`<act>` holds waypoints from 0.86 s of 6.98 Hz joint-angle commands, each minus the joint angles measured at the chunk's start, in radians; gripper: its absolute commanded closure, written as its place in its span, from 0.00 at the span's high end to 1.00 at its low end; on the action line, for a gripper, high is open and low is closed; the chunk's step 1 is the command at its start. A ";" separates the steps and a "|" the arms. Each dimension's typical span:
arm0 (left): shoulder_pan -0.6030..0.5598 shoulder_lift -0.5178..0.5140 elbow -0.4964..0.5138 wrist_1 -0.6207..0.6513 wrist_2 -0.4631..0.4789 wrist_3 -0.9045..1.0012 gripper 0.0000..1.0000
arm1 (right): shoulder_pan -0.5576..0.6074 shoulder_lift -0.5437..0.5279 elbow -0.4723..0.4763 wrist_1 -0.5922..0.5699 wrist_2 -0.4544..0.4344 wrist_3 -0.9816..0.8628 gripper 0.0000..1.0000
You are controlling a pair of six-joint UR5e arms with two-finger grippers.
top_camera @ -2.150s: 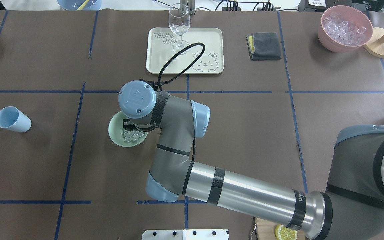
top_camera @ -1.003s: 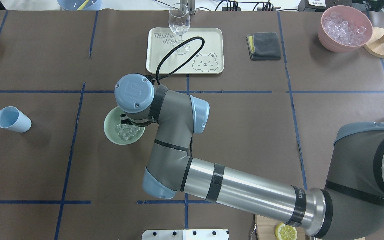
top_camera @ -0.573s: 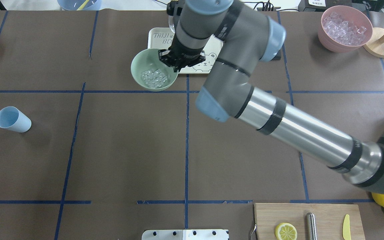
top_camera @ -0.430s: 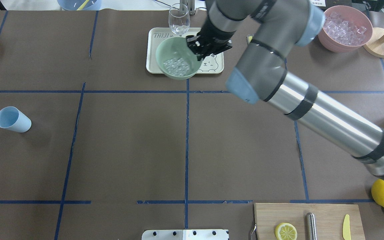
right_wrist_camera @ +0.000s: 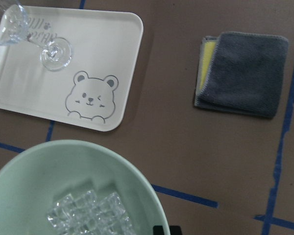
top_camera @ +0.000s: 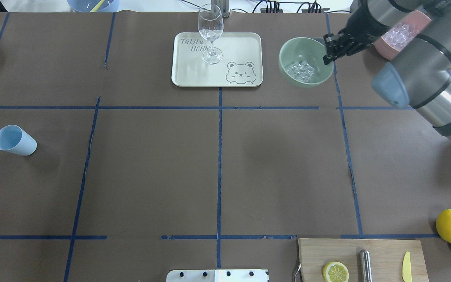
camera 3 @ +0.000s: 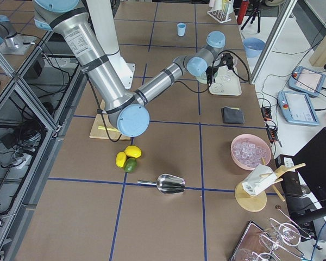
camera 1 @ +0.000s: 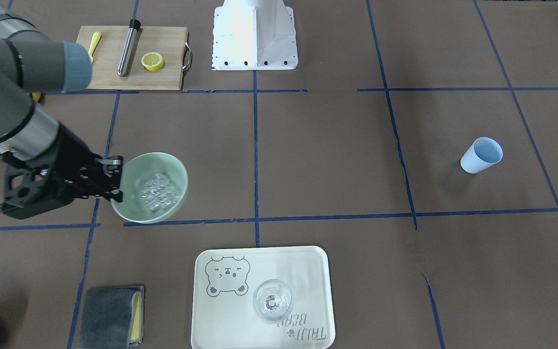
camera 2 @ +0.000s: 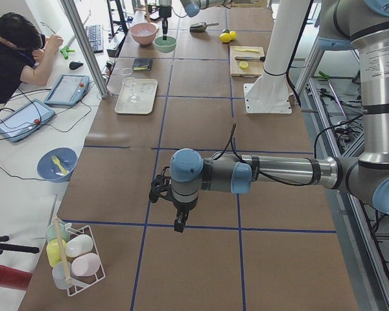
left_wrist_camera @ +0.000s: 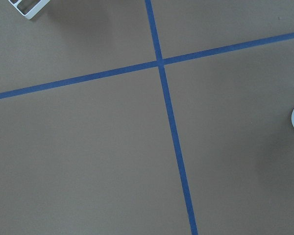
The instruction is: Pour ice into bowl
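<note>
Where the brown bench (top_camera: 249, 156) is ruled with blue tape, my right arm (top_camera: 425, 74) stretches out over its far side. My left arm (camera 2: 259, 172) hangs high over the bench, well off to the left of the tray and nearer my base. Its end effector (camera 2: 179, 223) is open.

The cream bear-printed tray (top_camera: 194, 70) lies flat at the middle of the far side. Just to the right of the tray I hold the mint-green bowl (top_camera: 288, 53), level and raised clear of the bench. My right end effector (top_camera: 327, 55) is clamped on the part of the bowl's rim that faces away from the tray.

A folded grey cloth (right_wrist_camera: 245, 73) lies on the bench to the right of the tray, below the bowl. A clear stemmed glass (top_camera: 210, 27) stands upright on the tray, near its middle. A light blue cup (top_camera: 14, 140) sits well to the left of the tray and nearer me.

The ice (top_camera: 300, 70) lies heaped in the bottom of the bowl.
</note>
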 commanded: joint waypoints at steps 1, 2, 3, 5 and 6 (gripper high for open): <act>0.000 -0.002 -0.001 -0.002 0.000 0.000 1.00 | 0.055 -0.267 0.001 0.118 0.024 -0.184 0.00; 0.000 -0.002 -0.004 -0.002 -0.002 0.002 1.00 | 0.060 -0.375 -0.004 0.241 0.022 -0.182 0.00; 0.000 -0.002 -0.006 -0.003 -0.002 0.002 1.00 | 0.060 -0.476 -0.010 0.351 0.021 -0.180 0.00; 0.000 -0.003 -0.007 -0.005 -0.002 0.002 1.00 | 0.059 -0.523 -0.159 0.577 0.019 -0.180 0.00; 0.002 -0.003 -0.007 -0.006 -0.002 0.002 1.00 | 0.059 -0.519 -0.219 0.667 0.021 -0.174 0.00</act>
